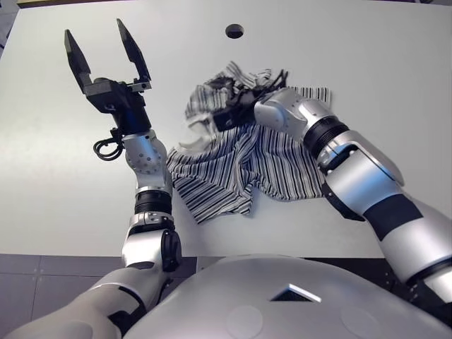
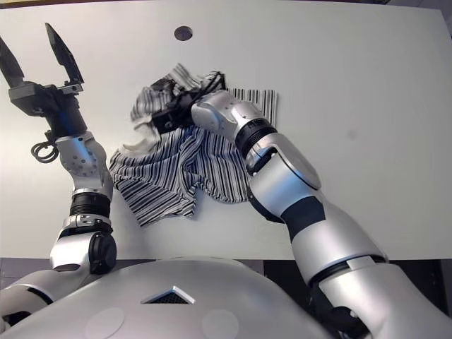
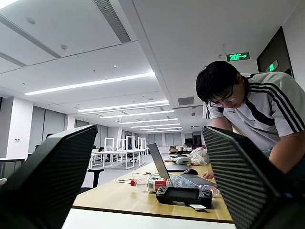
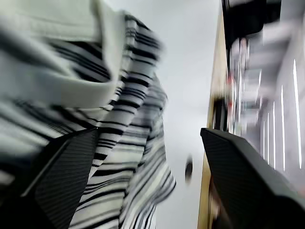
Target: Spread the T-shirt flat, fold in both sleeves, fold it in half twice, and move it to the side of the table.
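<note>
A black-and-white striped T-shirt (image 1: pixel 240 166) lies crumpled in the middle of the white table (image 1: pixel 367 56). My right gripper (image 1: pixel 224 92) is down in the bunched far part of the shirt. In the right wrist view its fingers (image 4: pixel 64 183) stand open, with striped cloth (image 4: pixel 95 90) draped against one of them. My left gripper (image 1: pixel 94 30) is raised above the table to the left of the shirt. It points upward, is open, and has nothing between its fingers (image 3: pixel 47 181).
A small dark round hole (image 1: pixel 234 30) sits in the tabletop beyond the shirt. Bare white table stretches to the left, right and far side. The near table edge (image 1: pixel 63 254) runs just in front of the shirt.
</note>
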Tool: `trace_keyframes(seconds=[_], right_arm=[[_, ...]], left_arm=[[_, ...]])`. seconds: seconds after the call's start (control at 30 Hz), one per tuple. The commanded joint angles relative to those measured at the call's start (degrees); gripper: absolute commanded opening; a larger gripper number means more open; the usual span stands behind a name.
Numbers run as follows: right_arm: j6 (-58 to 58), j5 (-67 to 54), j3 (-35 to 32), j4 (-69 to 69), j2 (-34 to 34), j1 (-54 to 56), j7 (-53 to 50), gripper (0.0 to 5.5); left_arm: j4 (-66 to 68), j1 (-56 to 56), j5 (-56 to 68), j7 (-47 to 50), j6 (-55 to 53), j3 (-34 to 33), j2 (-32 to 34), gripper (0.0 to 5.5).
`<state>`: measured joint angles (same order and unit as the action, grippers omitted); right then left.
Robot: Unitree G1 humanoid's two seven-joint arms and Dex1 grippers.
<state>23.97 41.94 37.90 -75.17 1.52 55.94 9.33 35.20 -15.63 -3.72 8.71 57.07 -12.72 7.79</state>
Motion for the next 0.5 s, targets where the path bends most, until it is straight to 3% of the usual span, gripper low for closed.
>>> trace_keyframes(seconds=[0.03,0.23,0.43,0.5], right_arm=[[-10.2,-5.1,-6.9,-4.4,7.9,-3.4,-1.1,3.95],[-20.2,-12.4,-17.4,-5.1,17.4,-9.7,-6.0,3.95],[-18.5,-16.9,-23.8,-3.8,15.1,-9.3,-11.3,3.95],[-13.5,-16.9,-24.1,-2.2,14.9,-8.6,-14.7,3.95]], left_arm=[[-0.2,-1.3,-0.6,0.7,-0.3,-0.2,0.8,4.10],[-1.1,-1.9,-0.6,-0.3,-0.7,-0.1,2.0,4.10],[1.6,-2.9,-5.0,-2.2,-1.7,3.1,4.5,4.10],[4.5,-3.7,-12.6,-1.3,-4.4,6.8,6.7,4.10]])
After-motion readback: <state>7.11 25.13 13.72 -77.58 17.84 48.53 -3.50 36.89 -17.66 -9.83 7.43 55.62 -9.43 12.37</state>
